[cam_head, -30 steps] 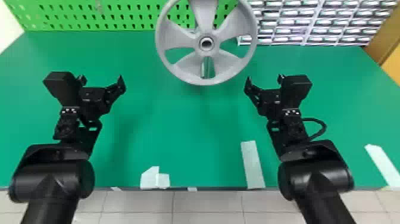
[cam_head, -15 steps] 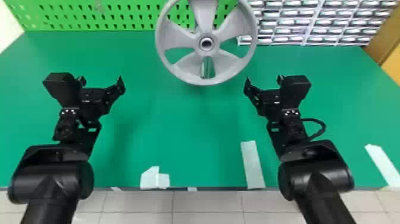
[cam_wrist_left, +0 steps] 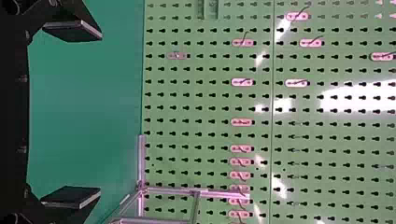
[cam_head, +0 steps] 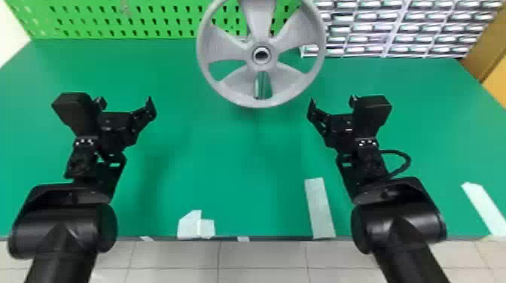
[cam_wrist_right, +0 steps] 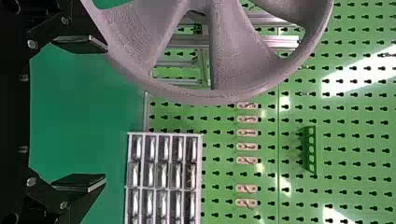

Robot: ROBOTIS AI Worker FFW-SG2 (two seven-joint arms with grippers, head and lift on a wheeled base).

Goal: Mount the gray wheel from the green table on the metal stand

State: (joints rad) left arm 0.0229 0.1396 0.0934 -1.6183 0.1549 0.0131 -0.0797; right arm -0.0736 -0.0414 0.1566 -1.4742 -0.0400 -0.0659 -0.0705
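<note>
The right end effector [cam_head: 333,101] has its fingers spread above the green worktop [cam_wrist_right: 79,116], one overlapping the gray wheel's [cam_wrist_right: 224,63] rim, contact unclear. Rails of the metal stand [cam_wrist_right: 287,43] show through the spokes. Small drawers [cam_wrist_right: 163,173] stand at the worktop's back edge, by a green pegboard [cam_wrist_right: 350,121].

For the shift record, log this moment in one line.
gray wheel upright | metal stand behind it | left claw open, empty | right claw open, empty
</note>
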